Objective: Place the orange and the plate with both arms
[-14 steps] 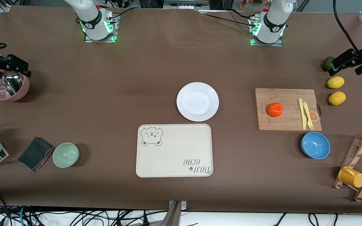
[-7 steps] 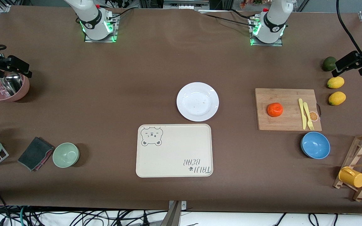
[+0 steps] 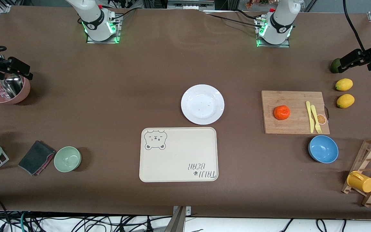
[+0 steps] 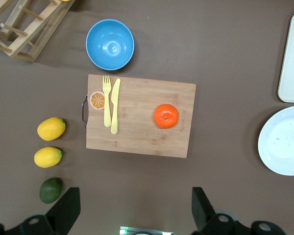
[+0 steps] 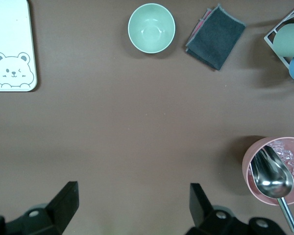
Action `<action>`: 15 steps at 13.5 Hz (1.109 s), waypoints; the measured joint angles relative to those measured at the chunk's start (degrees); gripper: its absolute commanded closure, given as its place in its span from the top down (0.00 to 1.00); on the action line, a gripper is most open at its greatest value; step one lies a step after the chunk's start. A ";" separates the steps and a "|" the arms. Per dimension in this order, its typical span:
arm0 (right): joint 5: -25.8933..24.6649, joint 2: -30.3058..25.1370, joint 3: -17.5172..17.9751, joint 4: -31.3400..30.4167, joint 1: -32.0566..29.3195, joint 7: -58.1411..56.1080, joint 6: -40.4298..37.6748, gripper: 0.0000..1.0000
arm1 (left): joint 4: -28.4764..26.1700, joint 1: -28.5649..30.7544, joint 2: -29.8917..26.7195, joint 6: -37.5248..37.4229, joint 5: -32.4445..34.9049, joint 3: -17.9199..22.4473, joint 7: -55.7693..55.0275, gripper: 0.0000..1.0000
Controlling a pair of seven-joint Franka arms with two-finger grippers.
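Front view: my orange (image 3: 281,112) sits on the cutting board (image 3: 295,96); the white plate (image 3: 202,104) lies bare mid-surface, just farther than the bear tray (image 3: 178,154).
My left hand (image 3: 354,61) hangs wide open and empty over the dark green fruit (image 3: 335,65); my right hand (image 3: 8,68), equally open and empty, hangs over the pink bowl (image 3: 6,93).
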 measured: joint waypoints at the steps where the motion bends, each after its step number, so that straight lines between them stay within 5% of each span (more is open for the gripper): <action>1: 0.00 0.00 0.00 0.00 0.00 0.00 0.00 1.00 | 0.02 0.00 0.00 -0.01 0.00 -0.07 0.00 1.00; 15: 0.03 0.00 0.00 0.00 0.00 0.05 -0.35 1.00 | 0.07 -0.02 -0.01 -0.05 0.00 -0.22 0.00 1.00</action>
